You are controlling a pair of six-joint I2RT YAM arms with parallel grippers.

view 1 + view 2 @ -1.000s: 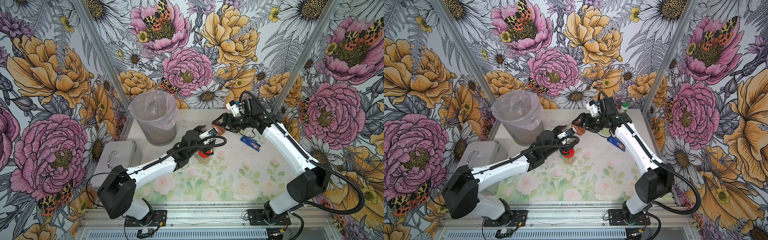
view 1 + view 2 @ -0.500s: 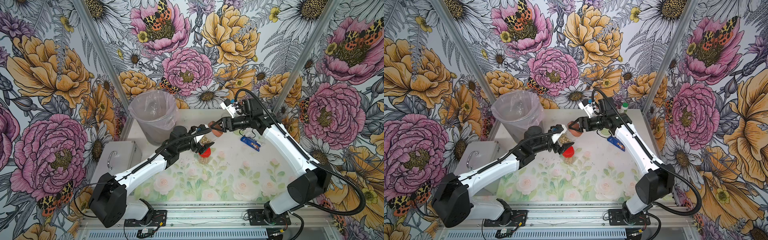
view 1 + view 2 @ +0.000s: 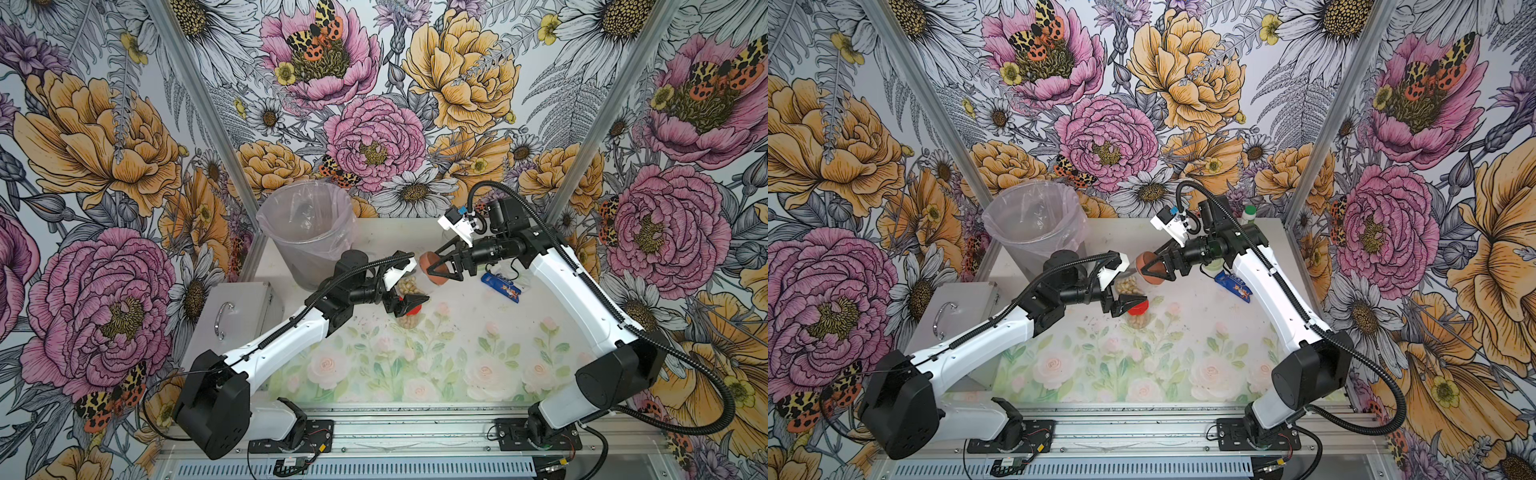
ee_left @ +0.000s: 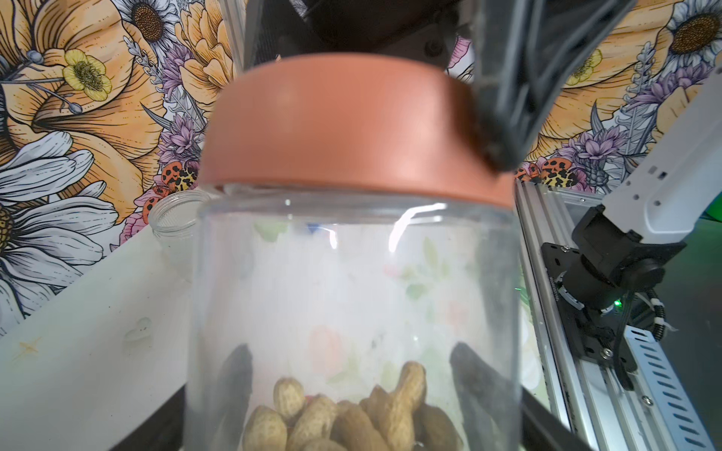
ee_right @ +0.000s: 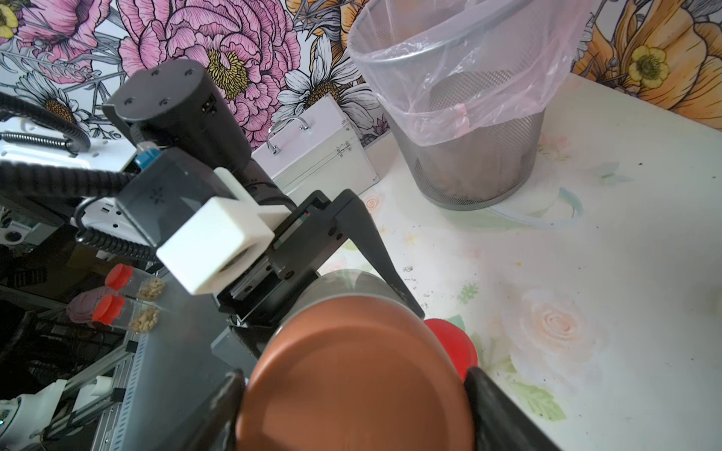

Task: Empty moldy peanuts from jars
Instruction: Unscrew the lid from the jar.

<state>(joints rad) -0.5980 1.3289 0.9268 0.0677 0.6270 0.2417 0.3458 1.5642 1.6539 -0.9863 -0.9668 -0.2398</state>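
A clear jar (image 4: 351, 281) with a brown lid (image 4: 351, 129) hangs sideways over the table between both arms. Moldy peanuts lie in its bottom, also seen in both top views (image 3: 405, 284) (image 3: 1126, 286). My left gripper (image 3: 409, 291) (image 4: 353, 390) is shut on the jar's body. My right gripper (image 3: 432, 264) (image 5: 357, 406) is shut on the brown lid (image 5: 359, 382), which still sits on the jar's mouth. Just below stands a second jar of peanuts (image 3: 409, 322) with a red lid (image 3: 412, 309) (image 5: 449, 343).
A lined mesh bin (image 3: 309, 232) (image 5: 465, 117) stands at the back left, a metal case (image 3: 232, 311) left of the table. An empty open jar (image 4: 176, 218), a blue packet (image 3: 500, 286) and a white bottle with green cap (image 3: 1250, 212) sit near the right arm.
My left arm has stretched out and its wrist has shifted back toward the bin, still holding the jar. The right gripper stays on the brown lid and has drifted slightly toward the table's front.
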